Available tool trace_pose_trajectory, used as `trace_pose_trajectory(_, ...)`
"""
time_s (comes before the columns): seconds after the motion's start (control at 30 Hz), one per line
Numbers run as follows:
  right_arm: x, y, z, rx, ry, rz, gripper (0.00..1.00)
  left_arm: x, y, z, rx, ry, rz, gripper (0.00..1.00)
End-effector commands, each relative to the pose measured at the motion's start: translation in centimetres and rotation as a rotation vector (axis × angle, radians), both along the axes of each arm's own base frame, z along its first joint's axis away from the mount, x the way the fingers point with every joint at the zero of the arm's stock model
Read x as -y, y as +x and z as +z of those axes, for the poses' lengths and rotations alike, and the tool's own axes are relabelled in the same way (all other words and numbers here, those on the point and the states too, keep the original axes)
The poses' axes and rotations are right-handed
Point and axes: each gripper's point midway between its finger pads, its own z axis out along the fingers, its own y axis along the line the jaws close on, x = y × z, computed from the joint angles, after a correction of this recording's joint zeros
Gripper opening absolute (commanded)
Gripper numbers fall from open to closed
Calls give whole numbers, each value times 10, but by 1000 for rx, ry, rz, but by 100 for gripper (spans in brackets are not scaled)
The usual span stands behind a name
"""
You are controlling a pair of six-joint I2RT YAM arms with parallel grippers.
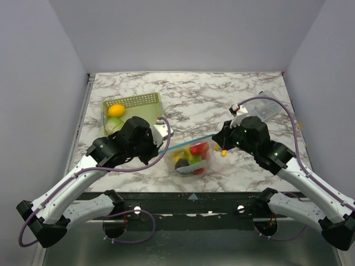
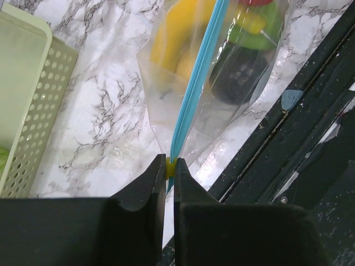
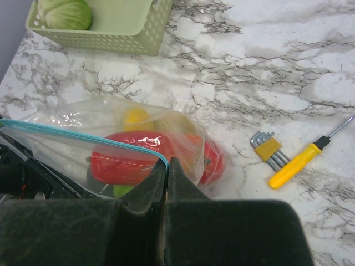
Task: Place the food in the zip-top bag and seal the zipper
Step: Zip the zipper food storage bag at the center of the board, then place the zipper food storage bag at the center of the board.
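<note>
The clear, soft plastic zip-top bag (image 1: 191,162) is held up by its zipper over the white marbled surface (image 1: 222,94), close to its near edge and between the two arms. Its narrow light-blue zipper (image 1: 188,142) is stretched in a straight line along the bag's mouth, running from left to right and a little farther away at the right end.

The left tool (image 2: 171,166) is clamped on the left end of the zipper, its fingers almost together with the blue strip and a small yellow bit pinched between them. The right tool (image 3: 166,163) is pressed together on the right end of the same strip. Whether the zipper is sealed along its length cannot be told.

Inside the bag sit glossy toy foods: a red pepper-like piece (image 3: 138,158), a yellow piece (image 3: 136,116), a green piece (image 2: 258,36) and a dark rounded piece (image 2: 238,75).

To the far left, a light-green perforated plastic basket (image 1: 141,101) holds a yellow round toy fruit (image 1: 116,110) and a pale green toy cabbage (image 1: 113,125).

Right of the bag lie a yellow-handled screwdriver (image 3: 297,166) and, just beside it, a set of hex keys (image 3: 268,149) in a yellow holder. A small clear plastic piece (image 1: 267,105) lies at the far right edge.
</note>
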Motion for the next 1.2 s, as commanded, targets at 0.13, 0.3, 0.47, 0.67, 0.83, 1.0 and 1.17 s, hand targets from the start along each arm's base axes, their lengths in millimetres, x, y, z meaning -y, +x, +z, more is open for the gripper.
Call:
trace_pose_trajectory(0.13,10,17,7,52,-39,-63,0,-36,-7,-17,-24,135,93,15)
trace_pose_trajectory(0.3,-3,27,11,55,-6,-55,0,-29,4,2,31,74,126,39)
trace_pose_trajectory(0.47,-12,49,13,59,2,-99,0,-36,17,32,143,23,203,53)
trace_pose_trajectory(0.67,-4,84,11,53,-11,-224,0,-53,25,76,321,-93,304,59)
trace_pose_trajectory(0.83,10,120,10,39,61,-292,0,-46,18,93,382,-222,266,65)
trace_pose_trajectory(1.0,9,163,-4,19,77,-306,0,-26,10,95,362,-302,179,68)
trace_pose_trajectory(1.17,15,216,-19,-8,100,-370,0,-15,5,100,363,-365,125,84)
